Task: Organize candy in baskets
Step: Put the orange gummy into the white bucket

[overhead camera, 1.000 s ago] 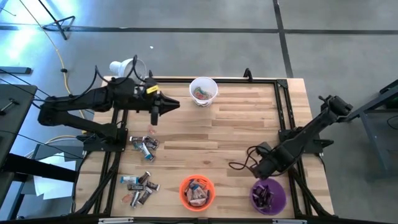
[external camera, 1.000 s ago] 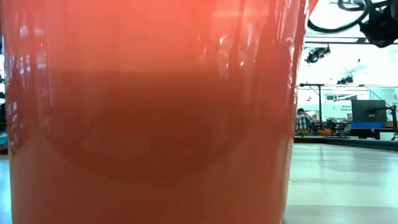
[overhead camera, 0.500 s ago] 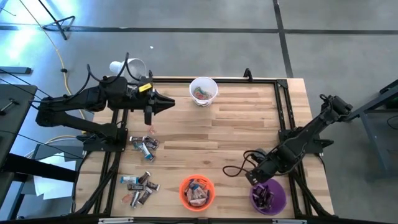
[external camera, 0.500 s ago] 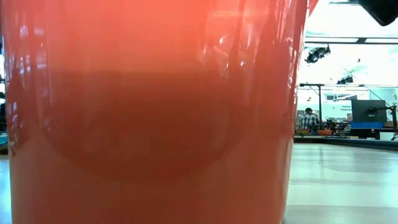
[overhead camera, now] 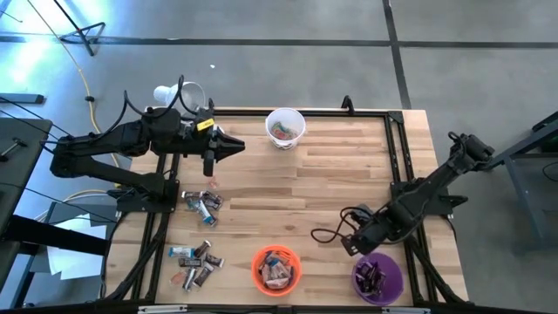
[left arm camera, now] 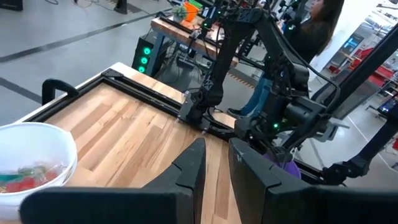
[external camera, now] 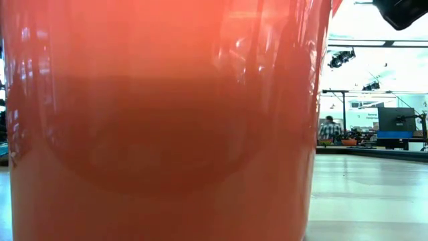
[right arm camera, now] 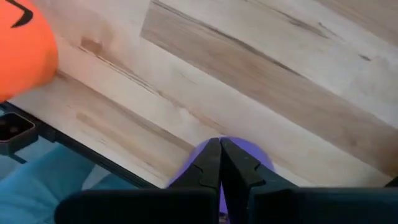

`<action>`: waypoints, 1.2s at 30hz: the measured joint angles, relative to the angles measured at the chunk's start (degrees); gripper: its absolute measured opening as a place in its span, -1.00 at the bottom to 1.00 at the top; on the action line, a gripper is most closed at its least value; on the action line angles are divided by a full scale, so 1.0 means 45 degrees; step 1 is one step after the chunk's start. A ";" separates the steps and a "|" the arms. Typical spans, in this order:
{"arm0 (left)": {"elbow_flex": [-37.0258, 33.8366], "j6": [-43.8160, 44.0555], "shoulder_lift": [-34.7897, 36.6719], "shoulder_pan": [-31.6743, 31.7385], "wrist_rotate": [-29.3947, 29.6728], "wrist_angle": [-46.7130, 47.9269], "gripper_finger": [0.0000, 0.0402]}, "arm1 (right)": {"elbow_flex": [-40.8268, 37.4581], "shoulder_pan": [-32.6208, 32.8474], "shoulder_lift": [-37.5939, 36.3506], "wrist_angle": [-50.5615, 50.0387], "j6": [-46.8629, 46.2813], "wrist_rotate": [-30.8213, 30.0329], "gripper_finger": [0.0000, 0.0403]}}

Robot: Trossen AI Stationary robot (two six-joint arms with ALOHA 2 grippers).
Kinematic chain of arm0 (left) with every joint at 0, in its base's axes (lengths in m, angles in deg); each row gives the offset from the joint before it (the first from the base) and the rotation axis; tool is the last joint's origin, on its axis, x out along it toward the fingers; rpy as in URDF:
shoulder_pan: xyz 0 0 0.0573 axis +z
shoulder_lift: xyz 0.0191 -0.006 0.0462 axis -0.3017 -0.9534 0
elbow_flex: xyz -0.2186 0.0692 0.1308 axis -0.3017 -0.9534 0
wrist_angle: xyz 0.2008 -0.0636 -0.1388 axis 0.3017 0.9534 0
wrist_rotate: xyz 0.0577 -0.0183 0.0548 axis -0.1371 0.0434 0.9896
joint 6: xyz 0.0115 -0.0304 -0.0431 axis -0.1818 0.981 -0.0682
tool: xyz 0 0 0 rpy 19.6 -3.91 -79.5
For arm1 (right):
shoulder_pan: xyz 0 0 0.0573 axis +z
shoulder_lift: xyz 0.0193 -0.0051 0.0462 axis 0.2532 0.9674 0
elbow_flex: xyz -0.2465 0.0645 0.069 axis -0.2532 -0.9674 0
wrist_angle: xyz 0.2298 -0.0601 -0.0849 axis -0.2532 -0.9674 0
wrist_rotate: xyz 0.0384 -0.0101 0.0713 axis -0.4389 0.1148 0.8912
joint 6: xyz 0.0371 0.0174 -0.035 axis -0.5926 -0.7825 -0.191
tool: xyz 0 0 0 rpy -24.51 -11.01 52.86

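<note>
The white basket (overhead camera: 285, 127) stands at the table's far edge with red and green candy inside. At the near edge stand the orange basket (overhead camera: 276, 269) and the purple basket (overhead camera: 377, 276), each holding wrapped pieces. Loose candy lies in heaps at the near left (overhead camera: 202, 203) (overhead camera: 196, 257). My left gripper (overhead camera: 240, 146) hangs level to the left of the white basket (left arm camera: 31, 155), narrowly open with nothing between its fingers. My right gripper (overhead camera: 356, 247) points down above the purple basket's far-left rim (right arm camera: 236, 152), shut and holding nothing.
A white lamp (overhead camera: 174, 92) sits at the far left corner. One small red piece (overhead camera: 209, 181) lies alone under the left arm. The orange basket (external camera: 160, 134) fills the low view. Bare wood lies between the baskets at mid-table. A person (left arm camera: 317, 25) stands beyond the table.
My right gripper has risen from over the purple basket and drawn a little toward the table's left, tipping less steeply, so more of the basket's inside shows.
</note>
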 joint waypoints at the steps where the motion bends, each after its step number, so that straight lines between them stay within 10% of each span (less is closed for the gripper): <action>1: 0.0000 -0.0004 0.0000 0.0000 0.0004 0.0000 -0.72 | 0.0000 -0.0060 0.0000 0.0002 0.0103 0.0020 -1.00; 30: 0.0000 0.5941 -0.0664 -0.4420 -0.0738 0.9444 -0.72 | -0.0005 -0.3832 0.0005 0.3639 0.6642 -0.0433 -1.00; 36: 0.0000 0.9653 -0.0701 -0.5427 0.0874 1.0670 -0.72 | -0.0005 -0.4223 0.0005 0.3620 0.7733 -0.0270 -1.00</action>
